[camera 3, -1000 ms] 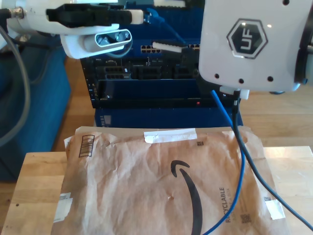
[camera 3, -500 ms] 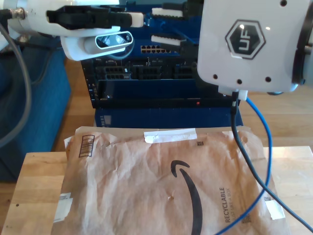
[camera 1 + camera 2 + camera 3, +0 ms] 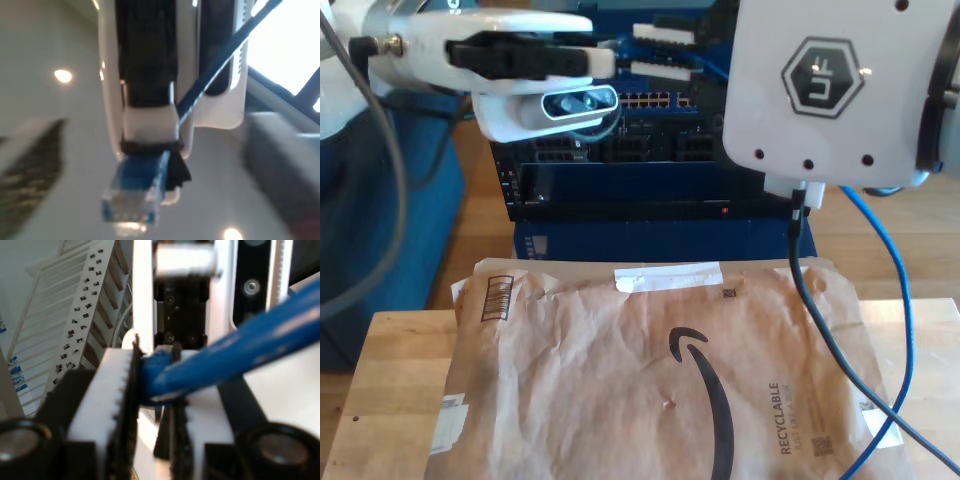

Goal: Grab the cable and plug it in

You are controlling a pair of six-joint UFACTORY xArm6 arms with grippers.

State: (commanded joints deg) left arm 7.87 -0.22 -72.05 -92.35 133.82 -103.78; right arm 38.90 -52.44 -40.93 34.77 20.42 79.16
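The cable's clear plug with its blue boot [image 3: 135, 192] sticks out past the fingertips of my first gripper [image 3: 150, 145], which is shut on it. The thin blue strand [image 3: 210, 75] runs back along the fingers. My second gripper [image 3: 152, 385] is shut on the cable [image 3: 240, 347] between its white toothed pads. In the exterior view the first gripper [image 3: 610, 60] reaches in from the view's left at the top, close to the second gripper's white fingers [image 3: 665, 38]. The cable [image 3: 903, 300] hangs down at that view's right.
A dark equipment rack [image 3: 620, 170] with a row of network ports [image 3: 650, 100] stands behind the grippers. A brown paper mailer [image 3: 650, 370] covers a wooden table [image 3: 390, 380]. A black cable [image 3: 820, 320] drops from the big white arm housing [image 3: 830, 90].
The first arm has moved toward the exterior view's right, nearer the white fingers, which rose earlier. The hanging blue cable has swung out to that view's right.
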